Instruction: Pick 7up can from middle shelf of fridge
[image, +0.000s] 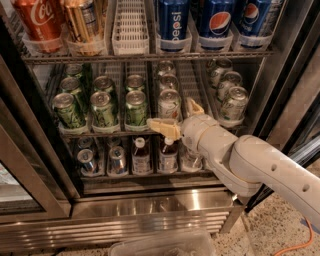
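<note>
The fridge (150, 210) stands open in the camera view. Its middle shelf (107, 131) holds dark green cans (104, 107) in the left lanes. A lane of pale 7up cans runs back from the front 7up can (169, 103). My gripper (178, 116) is at the shelf's front edge, just in front of and to the lower right of that can. It is open: one tan finger (162, 126) lies low across the can's base, the other finger (194, 106) stands to the can's right. The can stands upright on the shelf.
More pale cans (233, 102) fill the right lane. The top shelf holds a Coca-Cola can (37, 22), blue Pepsi cans (172, 25) and an empty white lane (130, 27). Small bottles (141, 156) stand below. The dark door frame (285, 85) is at right; a clear tub (165, 244) sits on the floor.
</note>
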